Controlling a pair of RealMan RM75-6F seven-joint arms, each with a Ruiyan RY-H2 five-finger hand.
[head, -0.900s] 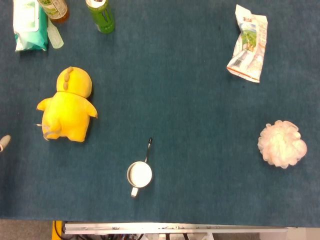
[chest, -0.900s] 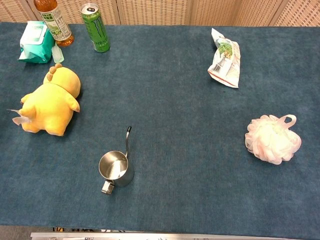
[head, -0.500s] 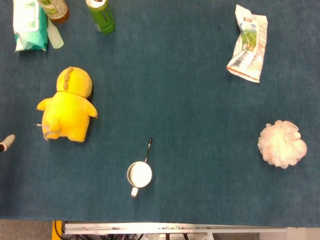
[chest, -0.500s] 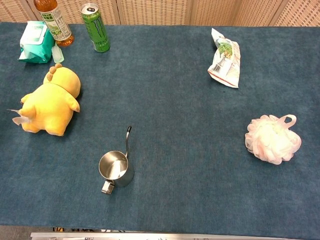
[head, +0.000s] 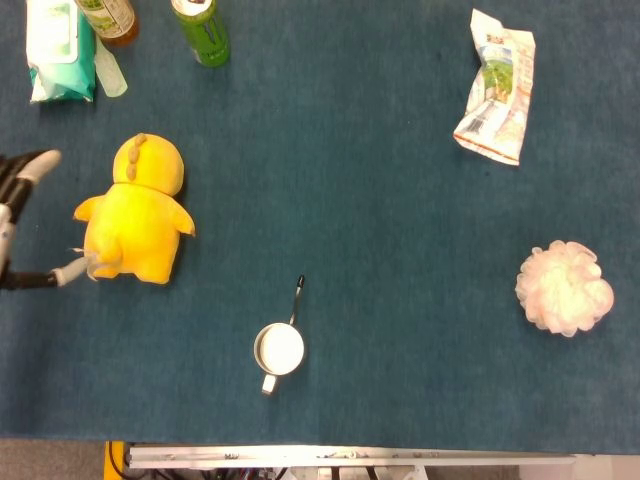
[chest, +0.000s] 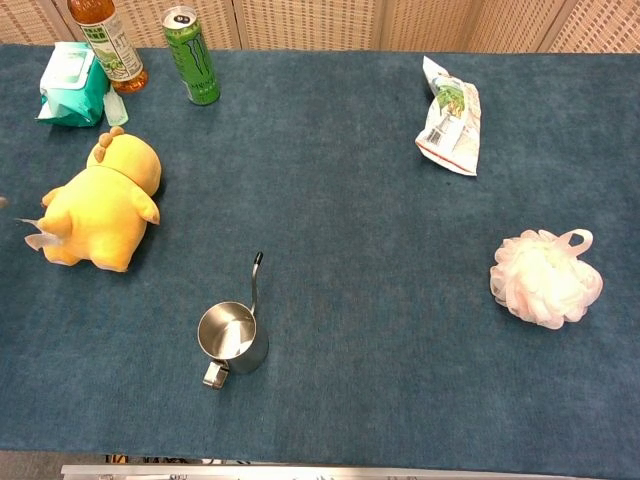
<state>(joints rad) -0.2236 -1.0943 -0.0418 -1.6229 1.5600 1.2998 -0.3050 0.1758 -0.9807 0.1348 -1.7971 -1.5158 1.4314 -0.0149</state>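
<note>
My left hand (head: 14, 222) reaches in from the left edge of the head view with its fingers spread and nothing in them. It is just left of a yellow plush toy (head: 135, 215) that lies face down on the blue table cloth (head: 370, 220). One fingertip (head: 68, 273) is close to the toy's white tag; the frame does not show whether it touches. Another fingertip (head: 45, 158) points toward the toy's head. The chest view shows the plush toy (chest: 100, 210) but hardly any of the hand. My right hand appears in neither view.
A small steel cup (head: 279, 349) with a short handle stands near the front edge. A pink bath pouf (head: 564, 288) lies at the right and a snack packet (head: 496, 88) at the back right. A green can (head: 203, 30), a bottle (head: 108, 17) and a wipes pack (head: 60, 50) stand at the back left.
My left hand has come further in from the left edge, from one fingertip showing to spread fingers beside the plush toy. Nothing on the table has moved.
</note>
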